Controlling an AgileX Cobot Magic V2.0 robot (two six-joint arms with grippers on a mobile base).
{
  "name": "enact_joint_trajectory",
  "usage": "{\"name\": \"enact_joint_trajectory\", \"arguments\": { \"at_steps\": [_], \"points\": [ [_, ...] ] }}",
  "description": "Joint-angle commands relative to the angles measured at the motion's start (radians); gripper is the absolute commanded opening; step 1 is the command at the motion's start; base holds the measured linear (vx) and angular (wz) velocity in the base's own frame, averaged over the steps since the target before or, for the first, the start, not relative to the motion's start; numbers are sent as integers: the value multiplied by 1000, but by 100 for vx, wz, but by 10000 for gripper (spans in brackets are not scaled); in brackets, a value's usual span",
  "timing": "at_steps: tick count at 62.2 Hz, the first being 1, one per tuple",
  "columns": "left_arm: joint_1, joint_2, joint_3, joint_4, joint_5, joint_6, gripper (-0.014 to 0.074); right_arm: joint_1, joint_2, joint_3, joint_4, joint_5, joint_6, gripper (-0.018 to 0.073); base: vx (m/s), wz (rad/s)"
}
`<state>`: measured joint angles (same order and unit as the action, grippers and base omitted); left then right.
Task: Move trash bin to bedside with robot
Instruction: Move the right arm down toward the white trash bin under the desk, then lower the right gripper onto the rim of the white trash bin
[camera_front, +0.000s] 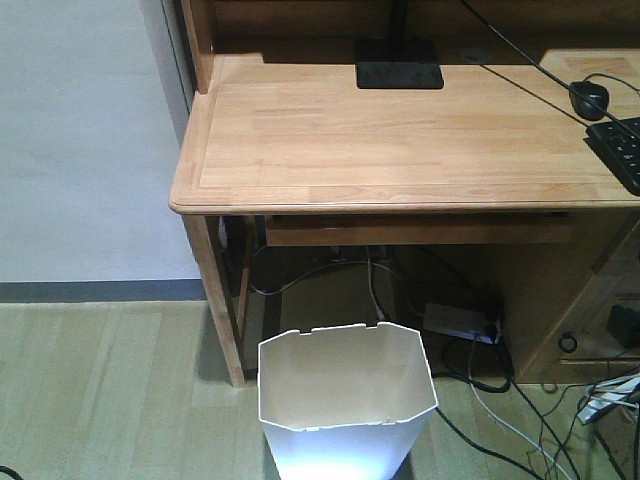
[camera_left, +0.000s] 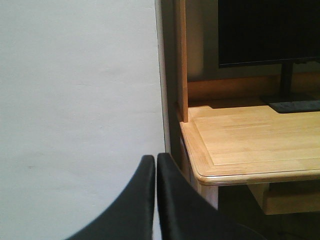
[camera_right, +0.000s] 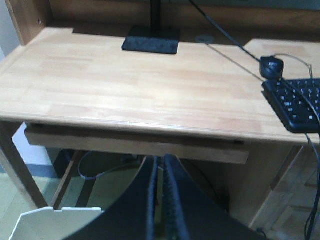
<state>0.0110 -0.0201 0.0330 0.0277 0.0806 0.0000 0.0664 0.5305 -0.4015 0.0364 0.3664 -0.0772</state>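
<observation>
The white trash bin (camera_front: 345, 390) stands on the floor in front of the light wooden desk (camera_front: 400, 150), at the bottom centre of the front view, with its angular rim open upward and its inside empty. Its rim also shows at the lower left of the right wrist view (camera_right: 55, 220). My left gripper (camera_left: 156, 159) is shut and empty, held up beside the desk's left corner and facing the wall. My right gripper (camera_right: 162, 161) is shut and empty, above and to the right of the bin, facing the desk's underside. No bed is in view. Only a dark bit of my right arm shows at the right edge of the front view.
The desk carries a monitor base (camera_front: 399, 70), a mouse (camera_front: 589, 97) and a keyboard (camera_front: 622, 150). A power strip (camera_front: 460, 322) and several cables (camera_front: 500, 400) lie on the floor under it. A grey-white wall (camera_front: 80, 130) stands to the left, and a desk leg (camera_front: 222, 320) is just left of the bin.
</observation>
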Motion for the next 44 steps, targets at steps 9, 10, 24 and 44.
{"name": "enact_joint_trajectory", "arguments": {
  "at_steps": [9,10,24,44],
  "points": [
    [-6,-8,12,-9,-74,-14,-6,2,11,-34,-10,-52,3,260,0,0],
    [-6,-8,12,-9,-74,-14,-6,2,11,-34,-10,-52,3,279,0,0],
    [-6,-8,12,-9,-74,-14,-6,2,11,-34,-8,-59,3,489,0,0],
    [-6,-8,12,-9,-74,-14,-6,2,157,-138,32,12,22,477,0,0]
  ]
}}
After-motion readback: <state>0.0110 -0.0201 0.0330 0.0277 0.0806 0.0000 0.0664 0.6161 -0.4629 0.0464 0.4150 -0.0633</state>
